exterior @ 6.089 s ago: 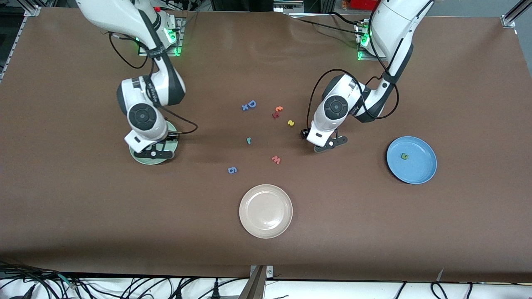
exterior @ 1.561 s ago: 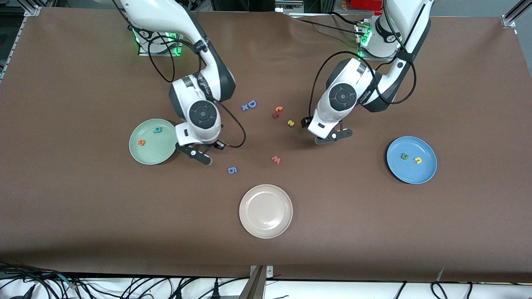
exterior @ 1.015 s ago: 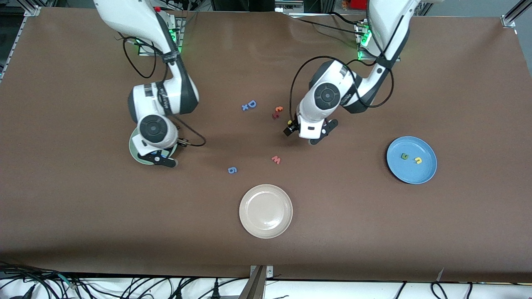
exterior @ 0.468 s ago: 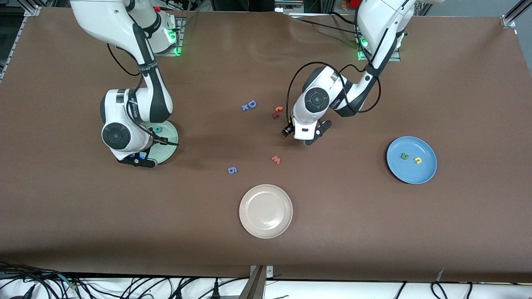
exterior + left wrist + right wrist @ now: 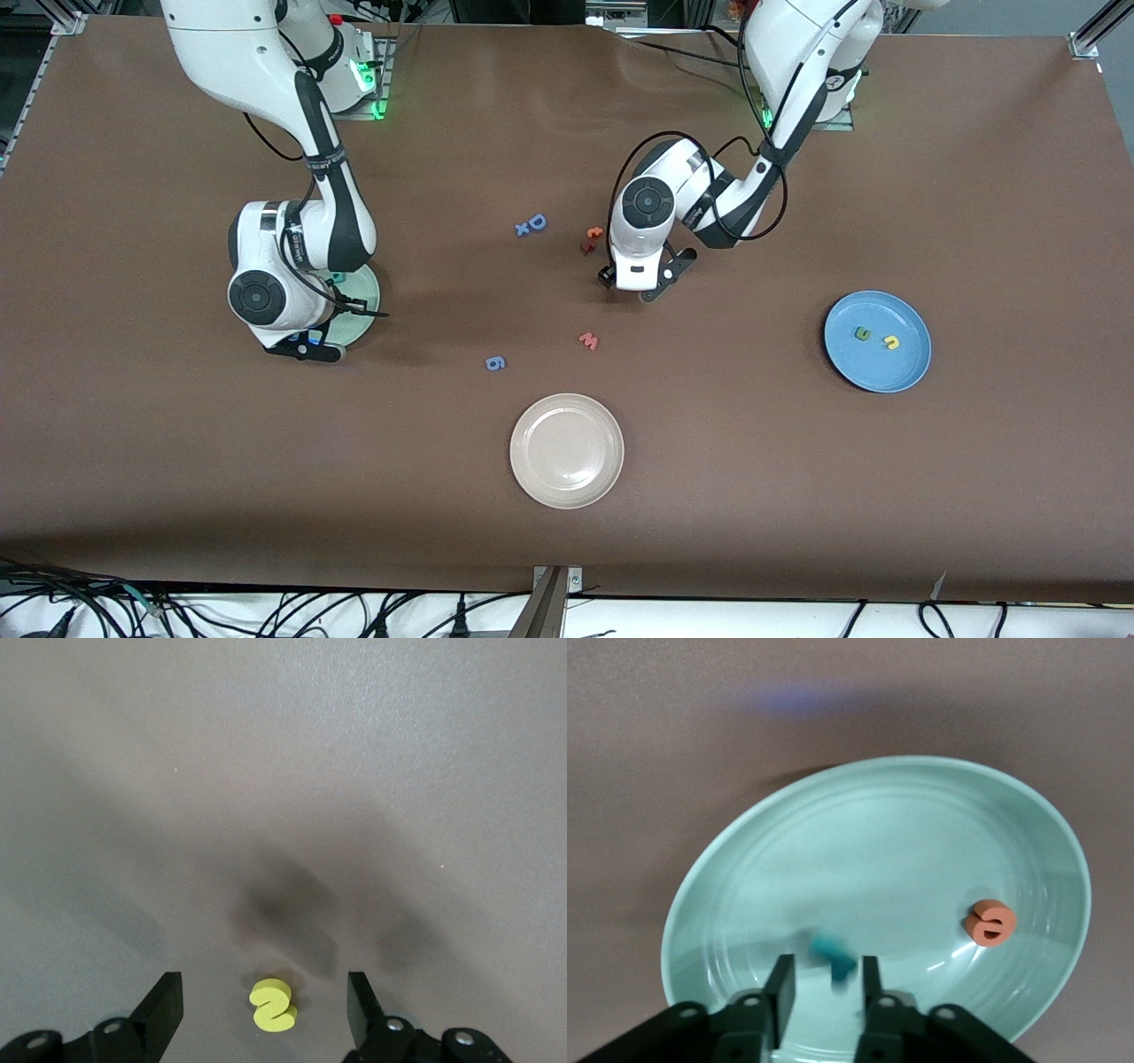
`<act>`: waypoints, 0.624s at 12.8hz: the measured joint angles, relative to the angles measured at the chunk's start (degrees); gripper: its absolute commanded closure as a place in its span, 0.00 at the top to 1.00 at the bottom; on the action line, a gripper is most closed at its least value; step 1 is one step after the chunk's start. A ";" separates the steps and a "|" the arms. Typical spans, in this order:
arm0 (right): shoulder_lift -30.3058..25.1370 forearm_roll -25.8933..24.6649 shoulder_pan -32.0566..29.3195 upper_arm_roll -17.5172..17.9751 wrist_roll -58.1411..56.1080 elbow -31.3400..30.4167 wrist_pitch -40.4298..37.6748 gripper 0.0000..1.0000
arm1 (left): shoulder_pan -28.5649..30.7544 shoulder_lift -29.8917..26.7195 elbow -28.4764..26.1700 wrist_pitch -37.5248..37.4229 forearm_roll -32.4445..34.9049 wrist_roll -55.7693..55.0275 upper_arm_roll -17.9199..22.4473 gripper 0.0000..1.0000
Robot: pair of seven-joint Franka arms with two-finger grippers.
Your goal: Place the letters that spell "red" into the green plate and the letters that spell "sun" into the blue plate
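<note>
The yellow "s" [image 5: 273, 1005] lies on the table between the spread fingers of my left gripper [image 5: 263, 1010], which is open and low over it; the hand [image 5: 631, 288] hides the letter in the front view. My right gripper [image 5: 825, 988] hangs over the green plate [image 5: 877, 842], fingers parted, with a blurred teal letter [image 5: 835, 958] loose between them. The orange "e" [image 5: 990, 922] lies in that plate. In the front view the right gripper [image 5: 301, 346] covers most of the green plate [image 5: 361, 306]. The blue plate [image 5: 873, 368] holds the dark green "u" [image 5: 861, 334] and yellow "n" [image 5: 891, 342].
A blue "D" [image 5: 536, 221] and the orange and dark red "t" shapes [image 5: 591, 239] lie mid-table beside the left gripper. A salmon "w" [image 5: 589, 340] and a blue "g" [image 5: 495, 362] lie nearer the front camera. The beige-white plate [image 5: 523, 443] sits nearest the camera.
The right gripper carried the teal letter from mid-table to over the green plate and has just parted its fingers. The left gripper moved over the yellow "s" and stayed open above it.
</note>
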 measured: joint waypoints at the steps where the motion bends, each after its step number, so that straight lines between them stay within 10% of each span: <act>1: -0.04 0.02 0.00 0.00 -0.16 0.03 0.01 0.94 | -0.02 0.03 0.01 0.00 0.00 -0.25 0.00 0.83; 8: -5.32 0.12 0.09 0.03 -0.39 7.88 -11.28 0.98 | -0.84 1.22 0.11 0.94 0.00 -1.42 0.00 0.83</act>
